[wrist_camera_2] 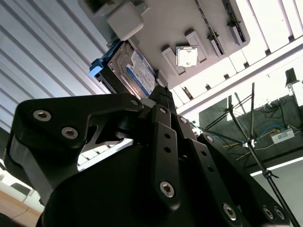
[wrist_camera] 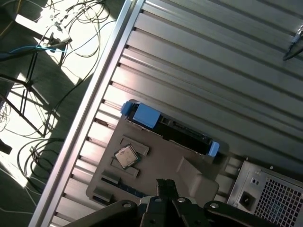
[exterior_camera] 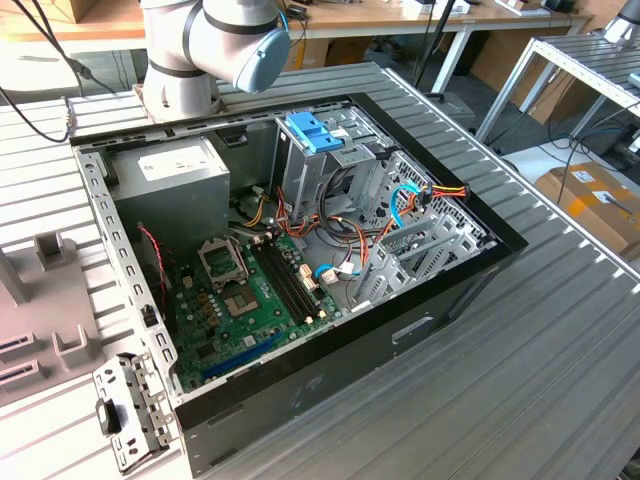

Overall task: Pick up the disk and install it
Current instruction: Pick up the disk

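Poised over a grey fixture tray (wrist_camera: 156, 165) on the slatted aluminium table (wrist_camera: 213, 56), with the gripper (wrist_camera: 166, 182) empty, its fingertips apparently pressed together in the first wrist view. Ahead of those fingertips and apart from them, the disk (wrist_camera: 173, 131), standing on its long edge at the tray's far side, next to the bare slats. Light blue carrier bracket at both ends, white-and-blue label facing the second wrist view. Long axis along the tray's edge, set crosswise to the line from claw to drive. Off to one side, a loose processor chip (wrist_camera: 125, 156) seated in the tray among low raised blocks, with nothing taller in the way. Just beside the tray, the open computer case (exterior_camera: 300, 385), with its metal drive cage (exterior_camera: 330, 175) and fixed blue latch (exterior_camera: 314, 131). Beyond the table edge, a tripod (wrist_camera_2: 247, 142) and cables (wrist_camera: 57, 38) on the floor.
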Available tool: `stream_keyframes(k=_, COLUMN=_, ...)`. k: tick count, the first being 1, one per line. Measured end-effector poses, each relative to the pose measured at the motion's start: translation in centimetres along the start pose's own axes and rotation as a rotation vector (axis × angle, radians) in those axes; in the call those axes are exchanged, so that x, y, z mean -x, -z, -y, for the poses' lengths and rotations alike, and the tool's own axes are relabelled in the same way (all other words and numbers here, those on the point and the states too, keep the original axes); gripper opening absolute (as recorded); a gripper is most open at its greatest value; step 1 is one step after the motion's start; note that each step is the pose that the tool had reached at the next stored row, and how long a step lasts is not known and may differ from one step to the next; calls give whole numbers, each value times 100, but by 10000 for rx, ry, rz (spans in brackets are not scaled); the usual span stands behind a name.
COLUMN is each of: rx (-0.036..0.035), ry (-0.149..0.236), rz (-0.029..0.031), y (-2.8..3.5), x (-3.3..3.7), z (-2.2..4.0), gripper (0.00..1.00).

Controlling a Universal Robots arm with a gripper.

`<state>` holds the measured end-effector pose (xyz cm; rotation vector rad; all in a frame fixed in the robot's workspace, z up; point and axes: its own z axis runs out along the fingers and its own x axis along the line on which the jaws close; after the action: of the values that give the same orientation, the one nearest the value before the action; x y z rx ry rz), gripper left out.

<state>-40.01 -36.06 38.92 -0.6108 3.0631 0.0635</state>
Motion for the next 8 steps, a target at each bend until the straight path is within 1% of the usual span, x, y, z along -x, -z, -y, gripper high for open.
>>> stream_keyframes(k=8, rx=7, ry=278, rz=-11, y=0, x=0, z=0, gripper=11)
